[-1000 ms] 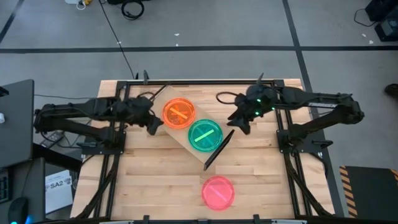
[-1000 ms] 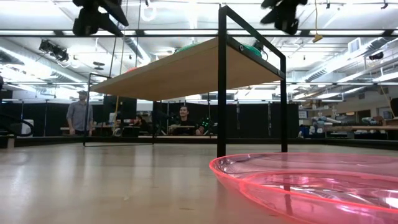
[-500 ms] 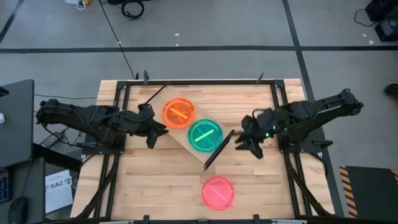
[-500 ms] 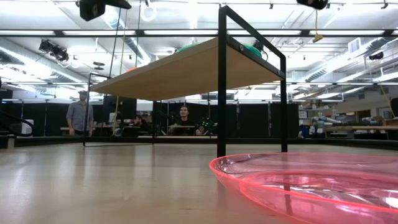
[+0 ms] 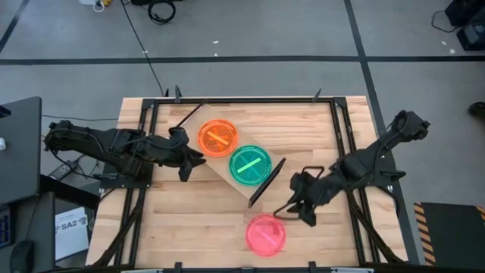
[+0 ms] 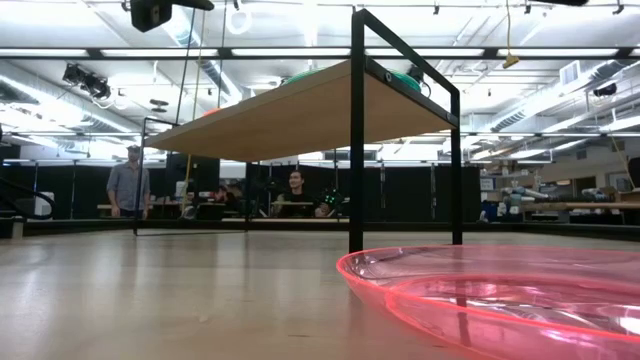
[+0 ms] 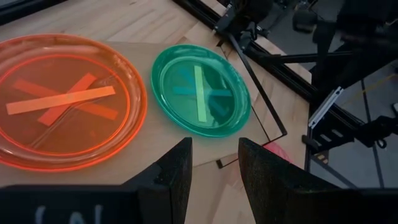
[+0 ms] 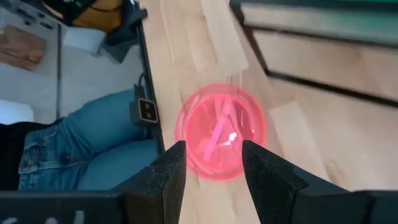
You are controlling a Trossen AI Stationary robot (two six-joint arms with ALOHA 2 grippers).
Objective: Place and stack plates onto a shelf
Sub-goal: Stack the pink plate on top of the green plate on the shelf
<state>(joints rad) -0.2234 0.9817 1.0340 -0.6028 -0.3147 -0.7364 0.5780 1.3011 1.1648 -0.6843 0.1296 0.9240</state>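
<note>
The shelf (image 5: 231, 161) sits slantwise in the middle of the table (image 5: 189, 227), and everything else arranges itself around it. On its board lie two plates side by side: the orange plate (image 5: 217, 139) toward the shelf's far end and the green plate (image 5: 250, 164) toward the end nearer the front of the table, close to the dark end panel (image 5: 267, 183). The pink plate (image 5: 266, 233) is off the shelf altogether, lying flat on the table beyond that dark end panel, toward the table's front edge.

The right gripper (image 5: 295, 206) hangs between the shelf's near end panel and the pink plate, just beside the plate's rim and above it; its wrist camera looks down on the pink disc between fingers (image 8: 163, 180) that stand apart, holding nothing. The left gripper (image 5: 189, 157) waits at the shelf's long side next to the orange plate, its fingers (image 7: 175, 171) likewise parted and empty.

Two people (image 6: 127, 186) are in the room behind the shelf.
</note>
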